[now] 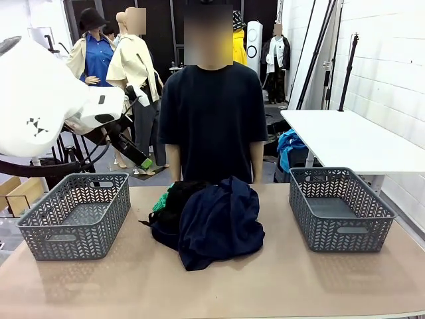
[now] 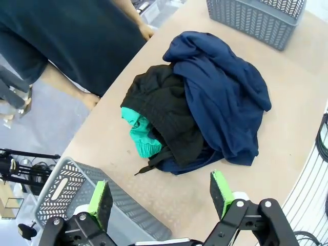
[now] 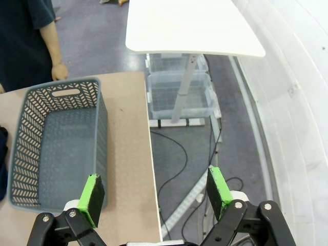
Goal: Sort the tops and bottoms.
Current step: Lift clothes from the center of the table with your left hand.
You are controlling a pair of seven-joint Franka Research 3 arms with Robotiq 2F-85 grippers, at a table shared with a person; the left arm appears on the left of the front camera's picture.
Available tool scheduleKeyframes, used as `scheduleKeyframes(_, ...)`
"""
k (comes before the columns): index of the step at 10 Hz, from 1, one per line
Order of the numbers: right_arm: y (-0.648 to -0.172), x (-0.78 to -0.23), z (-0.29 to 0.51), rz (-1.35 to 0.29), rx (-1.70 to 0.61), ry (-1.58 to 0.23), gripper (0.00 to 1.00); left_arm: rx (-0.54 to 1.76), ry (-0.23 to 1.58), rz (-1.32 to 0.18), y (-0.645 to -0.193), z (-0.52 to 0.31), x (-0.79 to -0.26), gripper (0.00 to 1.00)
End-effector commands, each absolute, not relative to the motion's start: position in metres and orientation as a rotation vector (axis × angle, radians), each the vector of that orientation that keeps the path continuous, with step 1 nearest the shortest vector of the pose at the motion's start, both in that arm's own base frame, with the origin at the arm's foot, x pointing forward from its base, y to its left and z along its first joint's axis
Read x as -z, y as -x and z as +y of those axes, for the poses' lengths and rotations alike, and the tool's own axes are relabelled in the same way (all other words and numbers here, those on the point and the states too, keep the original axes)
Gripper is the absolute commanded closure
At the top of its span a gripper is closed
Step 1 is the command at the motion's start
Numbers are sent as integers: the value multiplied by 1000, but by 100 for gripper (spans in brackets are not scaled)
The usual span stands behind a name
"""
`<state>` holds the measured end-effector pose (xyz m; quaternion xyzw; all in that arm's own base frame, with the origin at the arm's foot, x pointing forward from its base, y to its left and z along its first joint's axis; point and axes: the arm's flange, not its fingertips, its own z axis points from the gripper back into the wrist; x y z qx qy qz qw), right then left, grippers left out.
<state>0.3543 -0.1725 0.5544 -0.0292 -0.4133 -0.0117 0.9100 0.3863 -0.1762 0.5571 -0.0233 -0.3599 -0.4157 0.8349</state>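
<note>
Tops and bottoms (image 1: 209, 222) of soft navy, black and green cloth lie heaped unsorted at centre frame between a grey lattice plastic basket (image 1: 73, 219) at left and its twin (image 1: 339, 219) at right, while the left gripper (image 2: 160, 192) and right gripper (image 3: 154, 192) hang spread apart and empty, so sorting seemingly starts by pinching one garment free.

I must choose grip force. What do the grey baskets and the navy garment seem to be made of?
Grey baskets: probably rigid moulded plastic, matte; the walls have a regular herringbone cut-out pattern. Navy garment: soft matte cloth, perhaps sweatshirt knit; it slumps in thick folds.

L basket (image 1: 66, 229), R basket (image 1: 339, 229), white table (image 1: 352, 136)
</note>
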Motion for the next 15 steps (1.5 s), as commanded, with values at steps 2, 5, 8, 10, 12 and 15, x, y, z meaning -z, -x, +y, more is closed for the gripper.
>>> scheduleKeyframes(2,-355,-553,-174,-853,28,53,0,883,52,-684,-418,-193,-542,0)
scheduleKeyframes(5,-355,-553,-174,-853,28,53,0,871,93,-577,-491,-231,-522,0)
scheduleKeyframes(8,-355,-553,-174,-853,28,53,0,888,141,-466,-542,-257,-485,0)
scheduleKeyframes(10,-355,-553,-174,-853,28,53,0,863,194,-391,-559,-251,-459,0)
scheduleKeyframes(12,-355,-553,-174,-853,28,53,0,836,228,-353,-558,-242,-444,0)
scheduleKeyframes(15,-355,-553,-174,-853,28,53,0,830,253,-309,-554,-238,-427,0)
